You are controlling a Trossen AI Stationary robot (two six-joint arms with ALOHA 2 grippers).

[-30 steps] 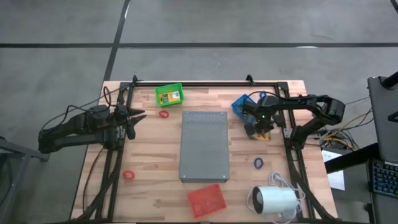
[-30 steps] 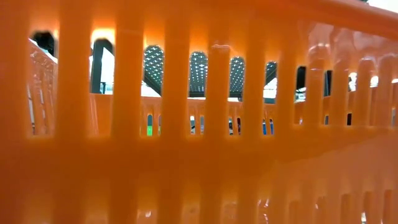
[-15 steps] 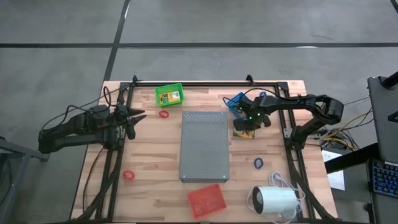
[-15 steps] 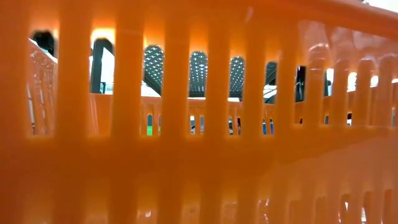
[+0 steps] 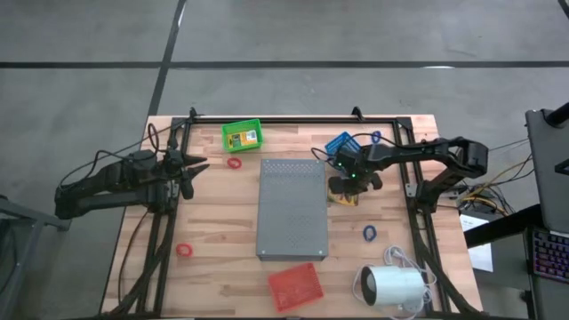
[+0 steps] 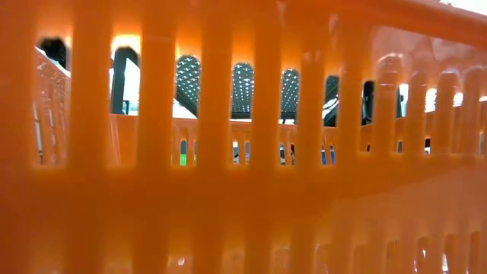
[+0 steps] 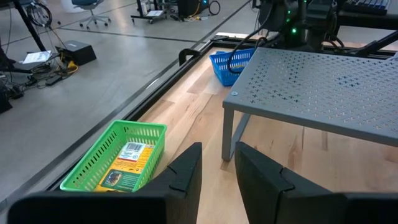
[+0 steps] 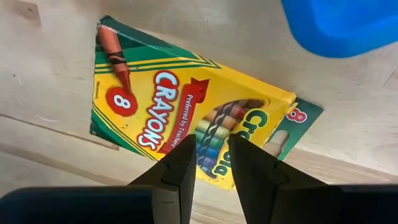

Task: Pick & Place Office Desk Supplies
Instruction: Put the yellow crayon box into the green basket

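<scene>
Right tool (image 5: 345, 184): we see it at the grey slab's right edge, near the blue basket. In its wrist view the two fingers (image 8: 177, 174) stand a narrow gap apart, pointing down at a crayon box directly beneath them. We cannot tell whether it is grasping the box.
Crayon box (image 8: 180, 118): yellow with green corners and red print. It lies flat on the wooden surface (image 5: 213, 222), below the right tool. Its green end flap peeks out at its far end.
Blue basket (image 5: 342, 145): just behind the right tool, near the surface's back rail.
Left tool (image 5: 197, 169): we find it waiting at the left edge of the surface. Its fingers (image 7: 186, 171) stand slightly apart with nothing between them.
Green basket (image 7: 115, 155): ahead of the left tool, with a crayon box (image 7: 127, 163) lying inside it.
Grey slab (image 5: 292, 208): a perforated platform on legs, between the two tools.
Red rings: one (image 5: 235, 164) just beside the left tool, another (image 5: 184, 251) well away from it, toward the front edge.
Blue rings: one (image 5: 369, 233) in front of the right tool, one (image 5: 376, 137) behind it.
Red basket (image 5: 295, 286): at the front edge; it fills the low view.
White cylinder (image 5: 391, 286): at the front right corner.
</scene>
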